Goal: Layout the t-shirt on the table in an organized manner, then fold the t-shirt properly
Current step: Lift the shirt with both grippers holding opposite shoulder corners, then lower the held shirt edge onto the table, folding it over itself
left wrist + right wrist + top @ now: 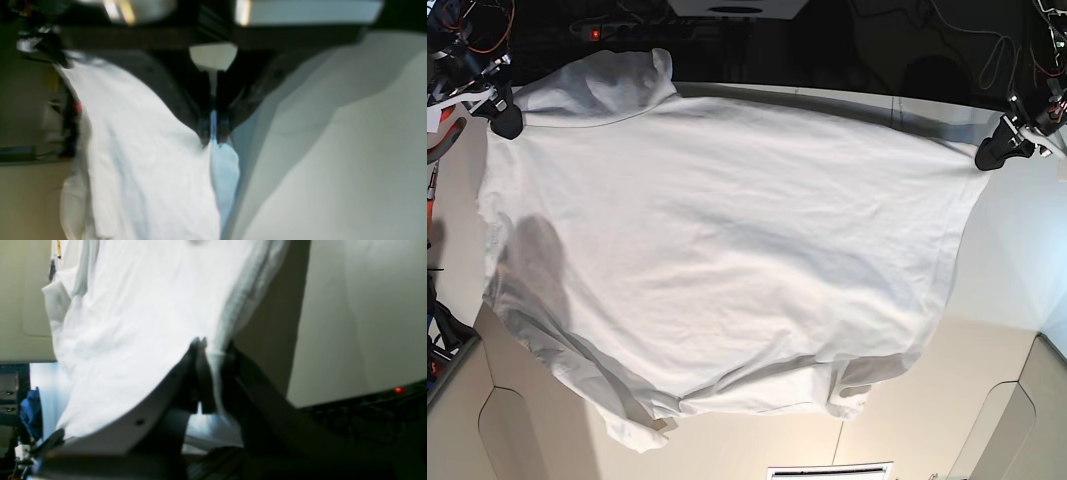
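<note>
The white t-shirt point(717, 250) is stretched wide between both grippers, raised at the far side, with its near end and sleeves draping onto the table point(1017, 260). In the base view my right gripper point(502, 118) pinches the shirt's far left corner. My left gripper point(997, 152) pinches the far right corner. Seen from the left wrist, the left gripper point(213, 133) is shut on a fold of the t-shirt point(140, 160). From the right wrist, the right gripper point(211, 350) is shut on the ribbed hem of the t-shirt point(140, 316).
Dark cables and a power strip point(617, 28) lie beyond the table's far edge. Rounded cut-outs point(1007, 430) mark the near corners of the table. A blue object point(30, 413) sits off the table in the right wrist view.
</note>
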You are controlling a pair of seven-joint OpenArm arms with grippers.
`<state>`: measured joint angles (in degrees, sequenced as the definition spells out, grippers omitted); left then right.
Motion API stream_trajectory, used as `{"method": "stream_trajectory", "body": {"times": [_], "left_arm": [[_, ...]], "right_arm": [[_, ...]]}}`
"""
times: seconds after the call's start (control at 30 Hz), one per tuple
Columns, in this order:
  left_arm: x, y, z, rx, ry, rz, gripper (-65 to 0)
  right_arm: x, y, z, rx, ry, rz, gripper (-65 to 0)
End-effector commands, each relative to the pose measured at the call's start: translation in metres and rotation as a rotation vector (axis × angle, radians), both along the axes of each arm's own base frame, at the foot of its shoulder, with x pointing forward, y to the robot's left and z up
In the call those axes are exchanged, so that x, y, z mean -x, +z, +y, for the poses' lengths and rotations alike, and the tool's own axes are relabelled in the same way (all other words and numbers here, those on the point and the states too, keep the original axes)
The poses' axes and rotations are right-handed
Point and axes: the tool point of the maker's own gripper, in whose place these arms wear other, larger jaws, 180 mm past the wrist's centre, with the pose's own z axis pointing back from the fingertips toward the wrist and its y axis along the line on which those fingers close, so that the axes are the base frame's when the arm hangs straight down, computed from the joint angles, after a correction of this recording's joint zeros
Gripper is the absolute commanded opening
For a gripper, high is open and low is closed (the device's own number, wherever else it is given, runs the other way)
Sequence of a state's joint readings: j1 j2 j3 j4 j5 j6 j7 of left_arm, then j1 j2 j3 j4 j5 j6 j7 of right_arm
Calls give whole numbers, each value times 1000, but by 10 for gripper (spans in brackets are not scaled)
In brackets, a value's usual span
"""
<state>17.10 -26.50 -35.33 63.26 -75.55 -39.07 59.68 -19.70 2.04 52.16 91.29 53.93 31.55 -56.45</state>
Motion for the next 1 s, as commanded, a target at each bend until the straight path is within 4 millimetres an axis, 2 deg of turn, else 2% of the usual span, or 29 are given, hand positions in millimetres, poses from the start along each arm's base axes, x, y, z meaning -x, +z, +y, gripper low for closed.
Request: {"method": "stream_trajectory", "body": {"times": [0.0, 0.17, 0.37, 0.73, 0.83, 0.97], "left_arm": [[-7, 17, 10, -1, 7, -58, -650], [4, 28, 15, 61, 41, -79, -650], [20, 21, 9, 72, -6, -17, -650], [21, 21, 8, 75, -15, -10, -650], [15, 24, 13, 66, 17, -41, -650], [-8, 36, 20, 55, 60, -121, -650]], "right_arm": [[-4, 10, -8, 27, -4, -35, -650], [-1, 11, -7, 15, -7, -39, -650], [9, 11, -5, 2, -3, -27, -650], [22, 28, -5, 74, 44, -16, -650], [16, 35, -5, 90, 50, -39, -650], [-8, 45, -5, 100, 54, -105, -650]]}}
